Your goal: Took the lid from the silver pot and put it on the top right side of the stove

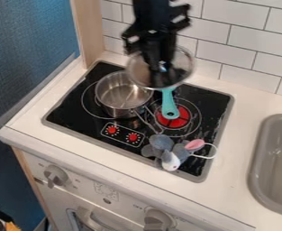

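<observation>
My gripper (pixel 160 66) hangs from the top edge over the back of the stove, shut on the lid. The round see-through lid (pixel 140 72) with its metal rim is held up behind and to the right of the silver pot, its left edge overlapping the pot's back rim in the view. The silver pot (pixel 114 96) stands uncovered on the left part of the black stove (pixel 70 110), its inside visible. The stove's back right part is partly hidden behind the lid.
A teal handle (pixel 169 106) extends from below the lid over the red burner mark; its other end is hidden. A grey plush mouse (pixel 170 158) lies at the stove's front right. The sink (pixel 256 164) is at the right, a tiled wall (pixel 239 43) behind.
</observation>
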Robot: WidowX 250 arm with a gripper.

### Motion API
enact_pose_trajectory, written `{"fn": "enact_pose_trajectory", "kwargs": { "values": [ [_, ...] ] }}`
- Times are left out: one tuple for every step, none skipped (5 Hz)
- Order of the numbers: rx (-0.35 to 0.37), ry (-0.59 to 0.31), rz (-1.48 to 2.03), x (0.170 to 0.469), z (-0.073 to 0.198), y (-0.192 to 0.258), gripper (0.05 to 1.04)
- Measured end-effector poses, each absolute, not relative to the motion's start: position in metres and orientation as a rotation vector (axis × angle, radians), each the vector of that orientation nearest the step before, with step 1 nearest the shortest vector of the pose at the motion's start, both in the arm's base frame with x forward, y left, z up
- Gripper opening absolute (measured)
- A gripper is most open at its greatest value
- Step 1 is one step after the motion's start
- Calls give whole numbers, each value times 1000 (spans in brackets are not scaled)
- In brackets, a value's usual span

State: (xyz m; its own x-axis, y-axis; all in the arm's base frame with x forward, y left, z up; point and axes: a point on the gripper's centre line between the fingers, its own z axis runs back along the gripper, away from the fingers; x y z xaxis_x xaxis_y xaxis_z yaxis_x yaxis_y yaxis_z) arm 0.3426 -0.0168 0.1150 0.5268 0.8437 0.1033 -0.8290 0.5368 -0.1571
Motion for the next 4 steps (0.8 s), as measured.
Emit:
{"fn": "enact_pose_trajectory", "kwargs": {
  "values": [
    [-97, -165, 919, 349, 107, -46, 278],
    [-84, -157, 894, 364, 83, -62, 278],
    [-71, -144, 910, 376, 60, -68, 278],
    [-49, -111, 913, 388, 35, -77, 278]
  ]
}}
